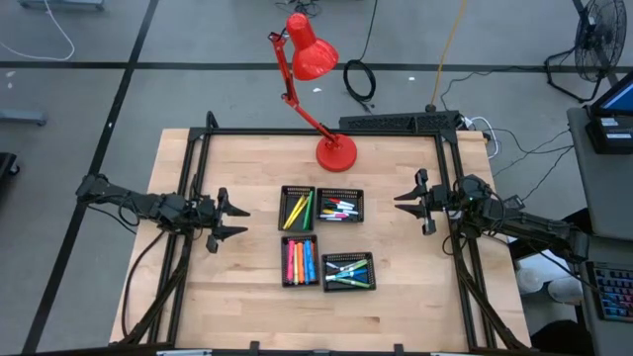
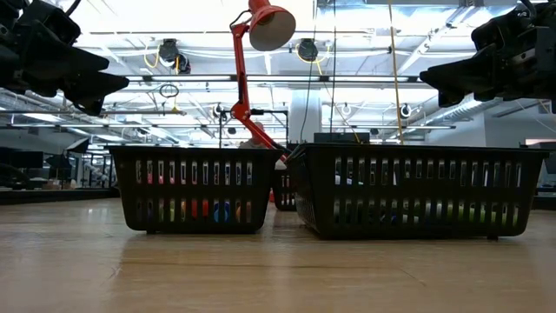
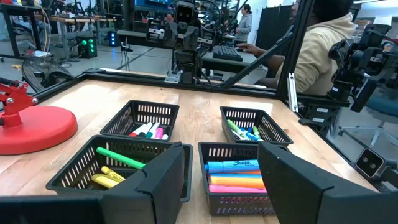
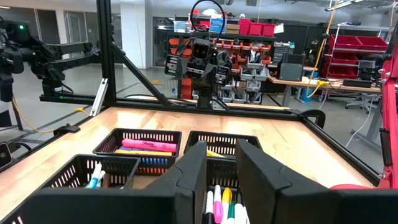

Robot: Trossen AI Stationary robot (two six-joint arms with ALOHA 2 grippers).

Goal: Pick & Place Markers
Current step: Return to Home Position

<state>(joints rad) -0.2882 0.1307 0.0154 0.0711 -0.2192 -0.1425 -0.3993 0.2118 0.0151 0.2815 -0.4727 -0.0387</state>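
My left pincer [image 1: 235,222] hangs over the left side of the table [image 1: 247,297], fingers apart and empty. My right pincer [image 1: 404,205] hangs over the right side, also apart and empty. Between them the markers [image 1: 300,261] lie in four black mesh trays [image 1: 300,286]: yellow and green, white-bodied pens, orange-blue-pink highlighters, and blue-green ones. A red lamp [image 1: 334,150] stands just behind the trays.

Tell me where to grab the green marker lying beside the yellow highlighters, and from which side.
Grip the green marker mid-barrel, coming from straight above and closing across its length. It lies slanted beside the yellow highlighters, and the walls of the black mesh tray likely block a sideways approach. The open left pincer looks nearer.
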